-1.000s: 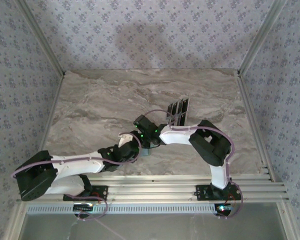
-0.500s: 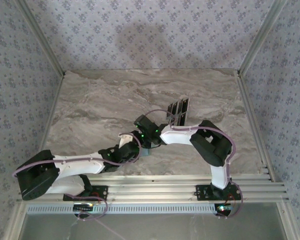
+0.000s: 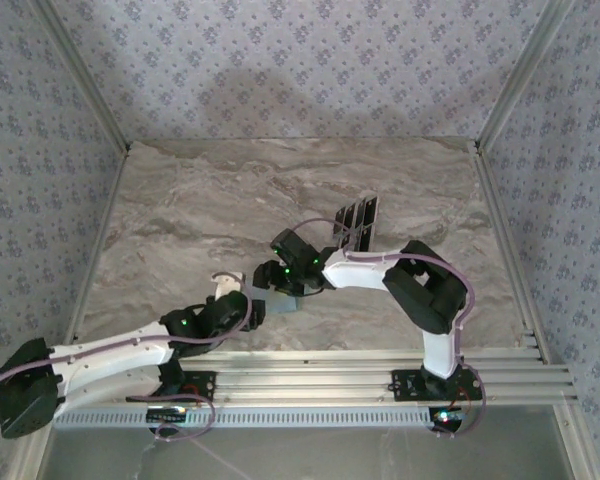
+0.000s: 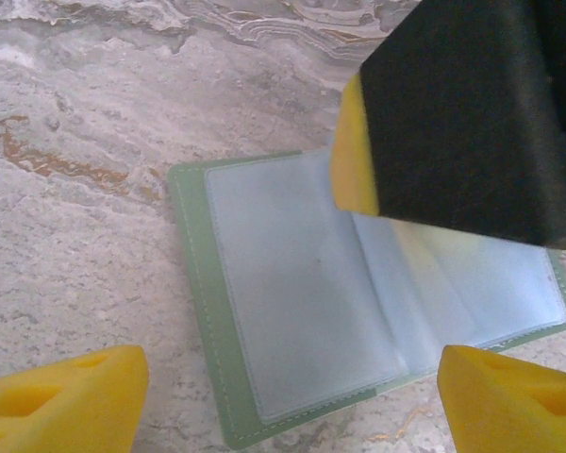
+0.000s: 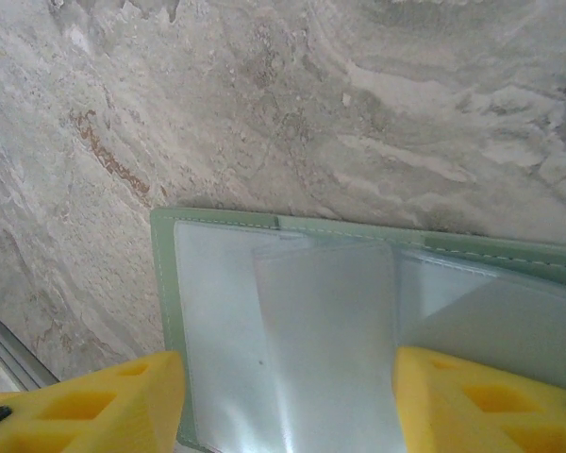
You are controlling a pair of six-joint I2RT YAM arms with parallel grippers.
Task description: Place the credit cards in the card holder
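The card holder (image 4: 292, 311) lies open on the marble table, pale green with clear plastic sleeves; in the top view the card holder (image 3: 281, 302) sits near the front centre. My left gripper (image 4: 288, 406) hovers just short of its near edge, open, with nothing between its yellow fingertips (image 4: 66, 396). My right gripper (image 5: 288, 406) is open and stands over the holder (image 5: 217, 311), one loose clear sleeve (image 5: 325, 330) rising between its fingers. One right finger (image 4: 357, 156) rests on the sleeves near the fold. The dark credit cards (image 3: 358, 224) lie in a row behind the right gripper (image 3: 277, 288), apart from both.
Aluminium rails (image 3: 380, 365) run along the near table edge under both arm bases. Patterned walls close in the table's left, back and right sides. The right arm's elbow (image 3: 430, 290) juts out to the right of the holder.
My left arm has drawn back toward the near left, away from the holder, and its jaws have widened. The right gripper stays on the holder.
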